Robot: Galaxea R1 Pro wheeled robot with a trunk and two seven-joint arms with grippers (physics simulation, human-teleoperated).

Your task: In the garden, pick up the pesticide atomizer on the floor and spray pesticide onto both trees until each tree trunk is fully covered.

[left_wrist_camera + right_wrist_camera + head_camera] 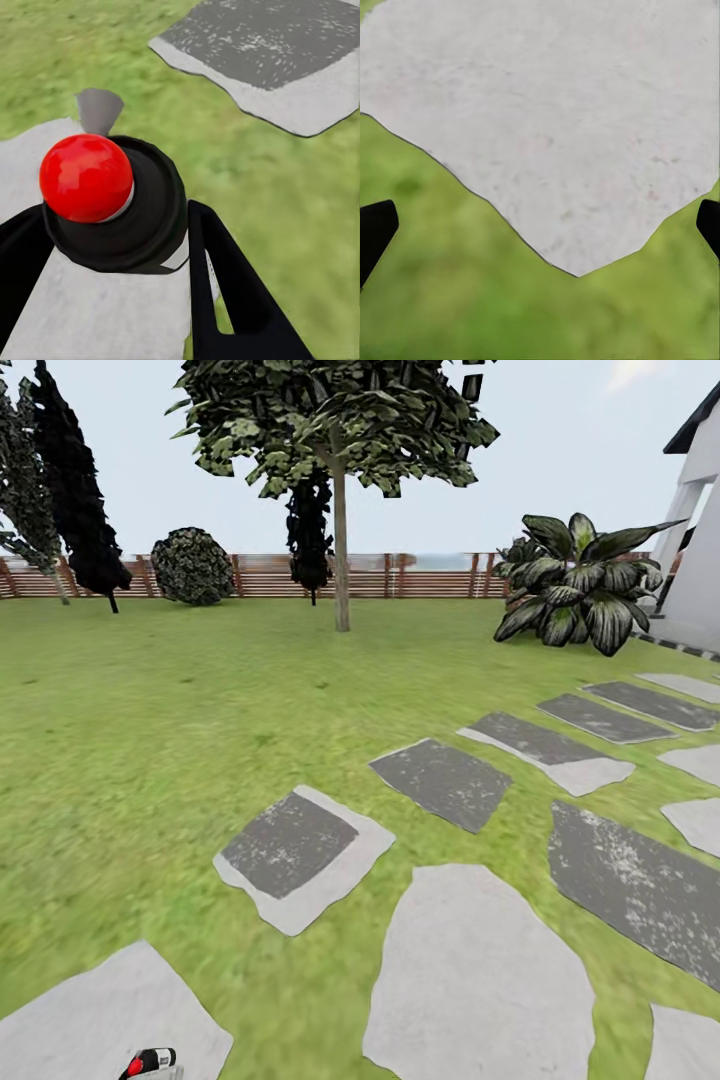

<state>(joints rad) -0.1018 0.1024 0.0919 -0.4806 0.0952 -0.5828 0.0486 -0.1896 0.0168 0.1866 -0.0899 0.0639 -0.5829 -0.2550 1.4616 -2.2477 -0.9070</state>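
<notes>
Left gripper (112,262) clamped on atomizer (112,202), red top up, low over slab (90,315). Right gripper (540,225) spread wide, empty, above grass. Tree (341,540) well apart, near fence (400,575). Risks: bottle slipping during drive; spraying too far out, trunk missed.

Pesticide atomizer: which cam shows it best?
Left wrist view. The pesticide atomizer sits large and close between the left gripper fingers, red top and dark body plain. The head view catches just its red and dark top at the bottom edge. The right wrist view looks down on a grey paving stone and grass.
</notes>
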